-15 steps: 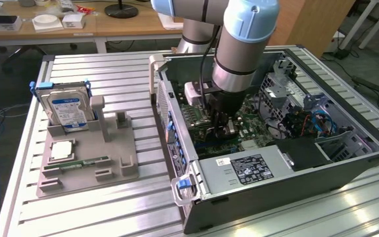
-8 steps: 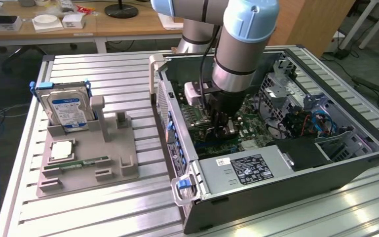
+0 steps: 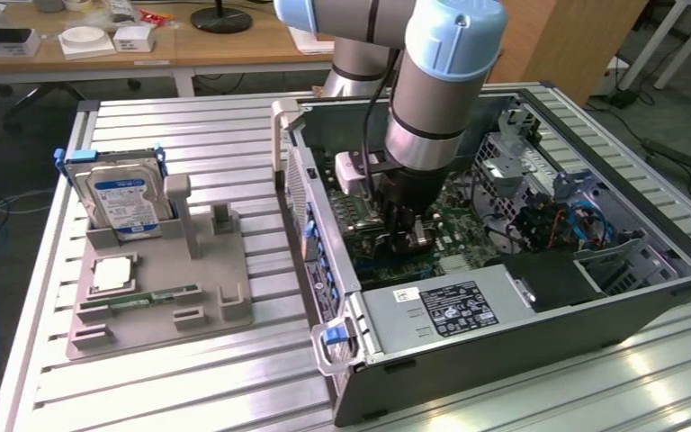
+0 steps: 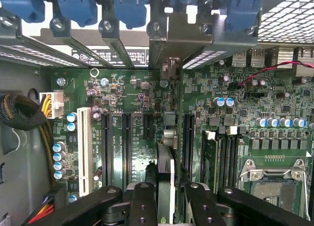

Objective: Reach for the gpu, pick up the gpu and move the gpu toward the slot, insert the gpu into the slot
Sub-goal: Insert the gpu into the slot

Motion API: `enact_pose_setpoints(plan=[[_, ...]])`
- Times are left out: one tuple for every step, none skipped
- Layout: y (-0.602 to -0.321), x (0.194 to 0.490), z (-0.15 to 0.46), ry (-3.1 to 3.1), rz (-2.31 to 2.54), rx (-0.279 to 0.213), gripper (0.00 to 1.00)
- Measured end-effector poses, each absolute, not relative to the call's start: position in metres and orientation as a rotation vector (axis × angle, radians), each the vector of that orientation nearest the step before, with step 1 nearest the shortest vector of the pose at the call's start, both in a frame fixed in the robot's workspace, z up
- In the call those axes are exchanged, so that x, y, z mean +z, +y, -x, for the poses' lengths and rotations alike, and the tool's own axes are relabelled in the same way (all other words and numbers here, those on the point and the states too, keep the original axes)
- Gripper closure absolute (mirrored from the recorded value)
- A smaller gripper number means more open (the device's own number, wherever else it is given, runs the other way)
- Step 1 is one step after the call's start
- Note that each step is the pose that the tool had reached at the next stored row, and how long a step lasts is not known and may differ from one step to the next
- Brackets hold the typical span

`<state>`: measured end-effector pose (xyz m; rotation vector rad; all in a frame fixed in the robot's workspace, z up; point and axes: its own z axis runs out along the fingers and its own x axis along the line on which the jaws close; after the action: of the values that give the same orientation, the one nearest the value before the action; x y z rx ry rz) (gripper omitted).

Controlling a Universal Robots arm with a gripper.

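We hold the gpu (image 4: pixel 165 187) edge-on in the pincer (image 4: pixel 167 199), clamped above the slot (image 4: pixel 165 152); we judge it needs squaring before pressing.

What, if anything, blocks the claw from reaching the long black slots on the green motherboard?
Probably nothing, so yes, it looks reachable. The claw, gripping the thin dark green gpu card edge-on, hangs directly over the long black slots with no cable between.

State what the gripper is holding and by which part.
The gripper holds the gpu edge-on between its fingers, clamped on the card's upper edge, above the motherboard inside the case.
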<state>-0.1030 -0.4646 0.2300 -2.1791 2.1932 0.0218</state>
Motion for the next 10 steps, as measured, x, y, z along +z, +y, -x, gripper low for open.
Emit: enact_pose_setpoints(plan=[[-0.4645,0.2301,0.1031,2.193,2.18,0.024,0.73],[-0.4645,0.2301,0.1031,2.193,2.179,0.023,0.73],[-0.4645,0.2301,0.1031,2.193,2.179,0.024,0.73],[-0.4645,0.2301,0.1031,2.193,2.179,0.024,0.73],[-0.4645,0.2301,0.1031,2.193,2.18,0.025,0.73],[-0.4645,0.2301,0.1032,2.193,2.18,0.025,0.73],[-0.4645,0.2301,0.1032,2.193,2.18,0.025,0.73],[-0.4645,0.2301,0.1032,2.193,2.18,0.025,0.73],[-0.4645,0.2301,0.1032,2.194,2.18,0.025,0.73],[-0.4645,0.2301,0.1032,2.193,2.18,0.025,0.73]])
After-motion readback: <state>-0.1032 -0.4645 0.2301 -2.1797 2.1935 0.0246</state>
